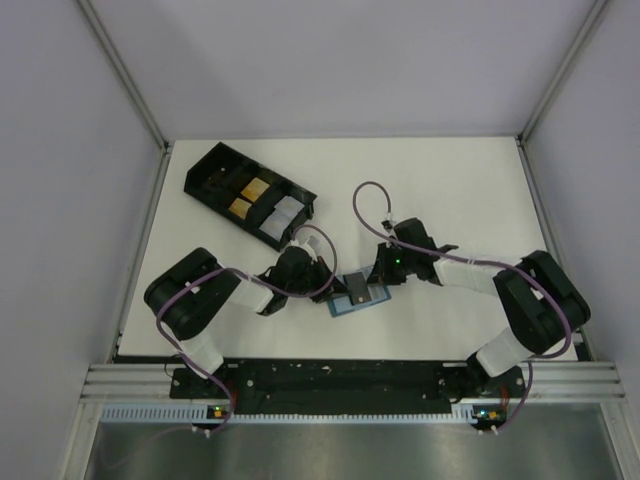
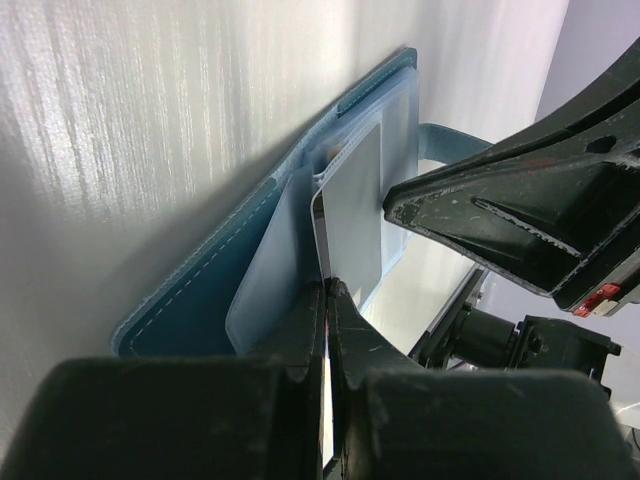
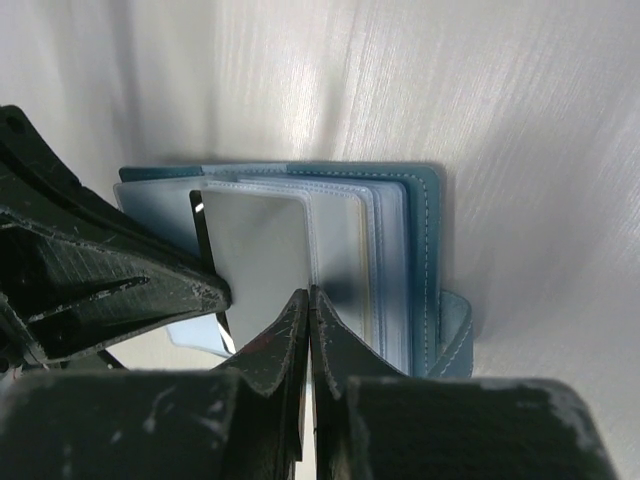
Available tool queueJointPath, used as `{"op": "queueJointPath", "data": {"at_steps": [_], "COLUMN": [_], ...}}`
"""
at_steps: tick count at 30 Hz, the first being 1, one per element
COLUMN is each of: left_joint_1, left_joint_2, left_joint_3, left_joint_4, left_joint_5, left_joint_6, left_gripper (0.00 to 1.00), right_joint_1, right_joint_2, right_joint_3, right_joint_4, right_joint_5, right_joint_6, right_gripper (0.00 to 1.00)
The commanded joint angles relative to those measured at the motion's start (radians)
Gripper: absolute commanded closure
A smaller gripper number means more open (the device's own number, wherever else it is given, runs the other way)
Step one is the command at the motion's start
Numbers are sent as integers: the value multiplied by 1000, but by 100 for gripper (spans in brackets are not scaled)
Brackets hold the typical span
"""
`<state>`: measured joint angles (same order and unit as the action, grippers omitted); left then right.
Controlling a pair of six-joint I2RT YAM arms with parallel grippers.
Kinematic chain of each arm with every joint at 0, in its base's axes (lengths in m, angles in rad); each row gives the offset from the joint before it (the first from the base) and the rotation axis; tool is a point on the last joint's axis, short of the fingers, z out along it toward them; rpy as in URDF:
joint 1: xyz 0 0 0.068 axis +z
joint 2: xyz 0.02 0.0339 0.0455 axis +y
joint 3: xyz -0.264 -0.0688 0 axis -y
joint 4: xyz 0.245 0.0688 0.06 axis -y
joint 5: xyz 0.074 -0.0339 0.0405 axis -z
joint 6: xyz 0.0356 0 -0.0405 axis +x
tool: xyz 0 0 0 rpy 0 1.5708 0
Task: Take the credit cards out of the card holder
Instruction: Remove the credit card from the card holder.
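step: card [image 3: 260, 250] looks partly out of holder [image 1: 358, 297], desk [image 1: 450, 200] near edge | left hand [image 2: 327, 295], right hand [image 3: 308, 300] both closed, grip unclear | next: slide card clear

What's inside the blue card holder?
The card holder holds clear plastic sleeves stacked like pages, with a grey card on top. Cards in the sleeves underneath, if any, are covered.

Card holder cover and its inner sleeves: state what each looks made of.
Card holder cover: blue leather or faux leather, matte, with pale stitching along the edge; which one is unclear. Inner sleeves: thin translucent plastic, slightly glossy, with pressed seams along their edges.
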<state>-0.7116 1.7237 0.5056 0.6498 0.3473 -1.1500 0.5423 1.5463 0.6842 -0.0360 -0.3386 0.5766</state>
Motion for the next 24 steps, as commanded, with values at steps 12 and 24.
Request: {"op": "queueJointPath", "data": {"at_steps": [12, 24], "left_joint_1": [5, 11], "left_joint_2": [-44, -44], "left_joint_3": [-21, -56], "left_joint_4": [-68, 89], "left_joint_5": [-34, 21], "left_joint_6": [26, -4], "left_gripper": [100, 100], "right_joint_1": [5, 5], "right_joint_2": [69, -3], "right_joint_3": [38, 29], "right_joint_4": [-196, -110], "right_joint_5": [228, 115], "right_joint_6": [-6, -6], "right_gripper": [100, 100]}}
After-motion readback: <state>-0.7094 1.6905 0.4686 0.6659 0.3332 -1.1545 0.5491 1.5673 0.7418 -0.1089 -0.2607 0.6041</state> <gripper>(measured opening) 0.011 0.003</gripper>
